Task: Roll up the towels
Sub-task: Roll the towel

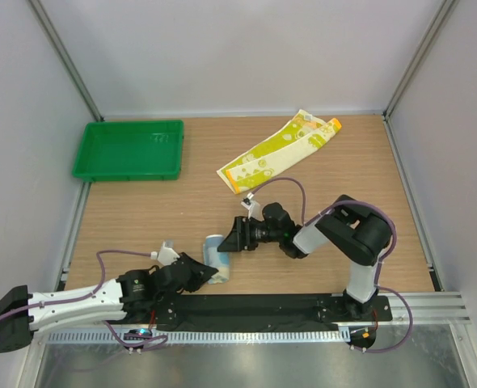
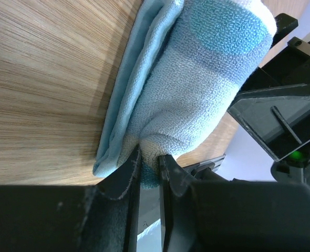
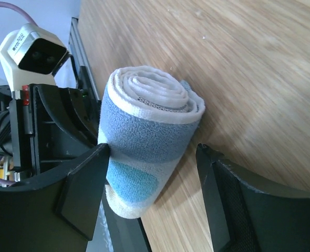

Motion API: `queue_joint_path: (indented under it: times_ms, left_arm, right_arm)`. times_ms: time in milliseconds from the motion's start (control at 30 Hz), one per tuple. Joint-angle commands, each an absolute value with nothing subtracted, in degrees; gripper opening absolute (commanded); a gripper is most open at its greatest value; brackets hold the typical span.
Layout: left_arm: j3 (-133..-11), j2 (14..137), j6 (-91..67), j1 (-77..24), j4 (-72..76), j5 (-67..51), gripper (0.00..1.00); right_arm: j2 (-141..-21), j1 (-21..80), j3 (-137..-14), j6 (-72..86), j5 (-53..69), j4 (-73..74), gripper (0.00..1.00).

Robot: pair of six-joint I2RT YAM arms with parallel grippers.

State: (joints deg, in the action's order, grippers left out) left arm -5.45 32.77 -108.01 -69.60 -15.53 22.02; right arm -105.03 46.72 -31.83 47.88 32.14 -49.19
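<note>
Place: a robot lab cell, not a home or shop.
Walls (image 1: 238, 48): plain white panels closing the space at 9, 12 and 3 o'clock.
Posts (image 1: 65, 61): bare metal struts in the far corners.
Bench (image 1: 141, 218): a wood-grain top.
Rail (image 1: 255, 311): black plate on metal track at 6 o'clock, carrying both arm bases.
Arms: left arm (image 1: 69, 305) and right arm (image 1: 360, 234), with loose purple cables (image 1: 299, 194).
Camera (image 3: 31, 52): a white box on the left wrist.
Tray (image 1: 85, 158): green plastic, at 10 o'clock.
</note>
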Motion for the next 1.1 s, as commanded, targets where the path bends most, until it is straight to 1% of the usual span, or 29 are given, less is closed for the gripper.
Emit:
queue_joint_path:
  times_ms: [0,100,133,200,233,300,333,367,433,467,500,533,600,700,867,1067]
  left_arm:
    - [-1.85,35.07,-107.49,-69.52,-28.30,19.42,0.00]
    - [-1.76,35.07,-107.67,-69.43,-28.13,19.51,0.00]
    - [-1.67,35.07,-107.58,-69.43,-27.95,19.60,0.00]
    - [-1.67,35.07,-107.58,-69.43,-27.95,19.77,0.00]
    - [-1.67,35.07,-107.67,-69.43,-28.04,19.86,0.00]
    - [-1.67,35.07,-107.58,-69.43,-28.12,20.30,0.01]
    - [-1.76,35.07,-107.40,-69.43,-28.12,20.48,0.04]
    - [-2.19,34.89,-106.97,-69.43,-28.30,20.83,0.18]
    - [-6.03,35.15,-102.94,-69.43,-31.54,23.01,0.33]
    - [-7.72,36.37,-101.79,-69.43,-33.38,24.16,0.44]
    - [-9.30,37.26,-99.52,-69.43,-37.31,25.13,0.47]
    - [-12.54,38.48,-98.80,-69.43,-38.57,26.62,0.49]
    - [-14.93,41.82,-97.21,-69.43,-39.90,27.42,0.53]
    - [-18.36,45.42,-94.75,-69.43,-39.90,29.09,0.57]
    - [-20.92,46.85,-90.98,-69.43,-37.89,32.52,0.64]
    - [-18.02,45.79,-86.32,-68.29,-28.59,34.28,0.66]
  right_arm:
    - [-109.32,47.81,-30.50,49.13,33.05,-56.95,0.73]
    - [-111.44,49.30,-31.46,49.31,32.78,-58.27,0.65]
    - [-112.58,49.83,-31.64,49.48,32.52,-58.71,0.59]
    - [-113.38,50.10,-31.82,50.00,32.26,-60.02,0.52]
    - [-113.64,50.27,-31.82,50.36,32.17,-60.46,0.40]
    - [-113.29,50.45,-31.73,51.06,31.47,-60.56,0.32]
    - [-112.16,50.45,-31.64,51.06,30.94,-59.77,0.25]
    - [-111.37,50.45,-31.99,50.80,30.33,-58.20,0.19]
    - [-109.44,50.54,-32.78,47.91,28.31,-50.56,0.18]
    - [-107.16,50.54,-33.57,46.68,27.08,-47.58,0.18]
    - [-105.83,50.45,-34.01,45.45,26.03,-41.28,0.18]
    - [-104.69,50.54,-34.54,42.57,23.75,-37.91,0.18]
    - [-102.05,50.62,-36.21,40.27,21.81,-29.93,0.17]
    - [-100.29,50.62,-37.61,36.92,19.16,-23.41,0.17]
    - [-98.79,51.33,-38.50,33.93,16.70,-18.29,0.17]
    - [-99.14,51.94,-39.11,33.13,17.05,-17.31,0.17]
